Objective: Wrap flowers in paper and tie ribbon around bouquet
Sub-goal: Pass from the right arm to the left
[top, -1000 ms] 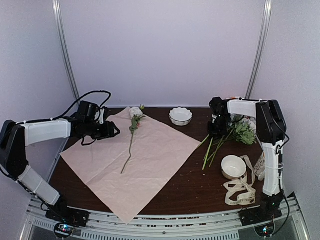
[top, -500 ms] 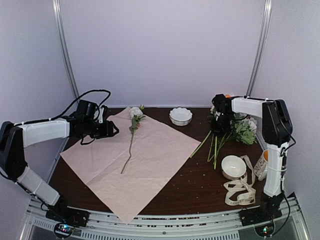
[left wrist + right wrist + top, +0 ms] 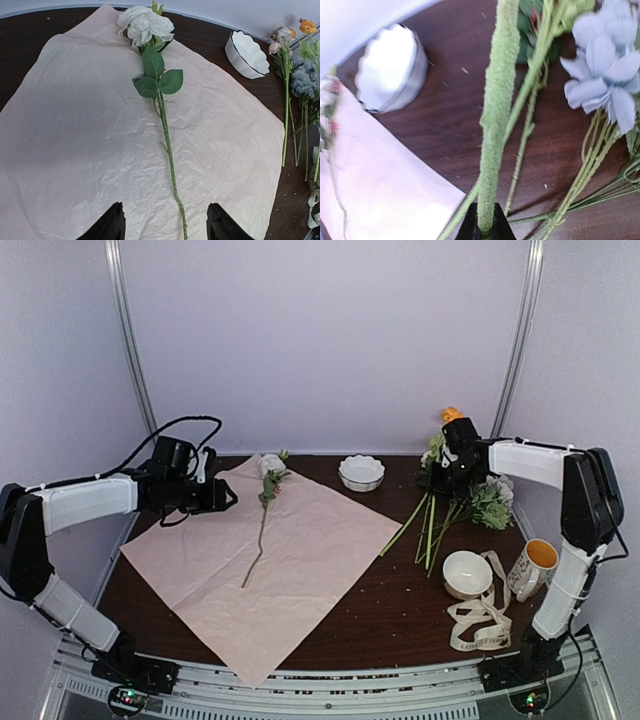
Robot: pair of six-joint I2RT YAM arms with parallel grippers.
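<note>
Flowers (image 3: 478,505) lie in a loose bunch at the far right corner of the tabletop (image 3: 380,615), with their green stems fanning out toward the middle. The right end effector (image 3: 450,468) hangs over that bunch, clenched on one fuzzy green stem (image 3: 495,115). Its fingers (image 3: 469,229) pinch the stem from both sides. An orange bloom (image 3: 452,415) shows just above the end effector, and a pale blue bloom (image 3: 605,65) lies beside the gripped stem.

Pink paper (image 3: 300,575) is spread flat over the left and middle of the tabletop, turned like a diamond, with one corner reaching the near edge. A single white flower (image 3: 152,62) lies on it, its bloom at the paper's far corner and its stem pointing toward the near edge. The left end effector (image 3: 228,498) hovers by the left edge, over the paper's far left side. It is released, with its fingers spread and nothing between them.

The ribbon (image 3: 478,625) sits in a loose heap near the near right corner. A round white bowl (image 3: 466,573) stands between it and the flowers, with a mug (image 3: 533,565) just beside the bowl at the right edge. A scalloped white bowl (image 3: 361,472) stands at the middle of the far edge.
</note>
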